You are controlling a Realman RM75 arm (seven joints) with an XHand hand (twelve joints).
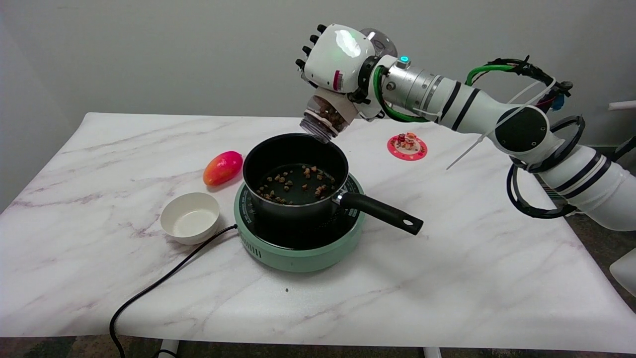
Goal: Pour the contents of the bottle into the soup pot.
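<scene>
Right hand (337,58) clamped on the bottle (325,118) – tipped mouth-down over the soup pot (295,176) mid-frame so the brown bits drop in

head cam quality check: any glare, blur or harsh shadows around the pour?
Head view: a green-white glare patch sits on the back of the white robot hand; the clear plastic bottle and brown pellets in the black soup pot read sharp, no motion blur; shadows are soft, darkest under the mint-green hotplate; the marble-pattern tabletop is evenly lit.
</scene>
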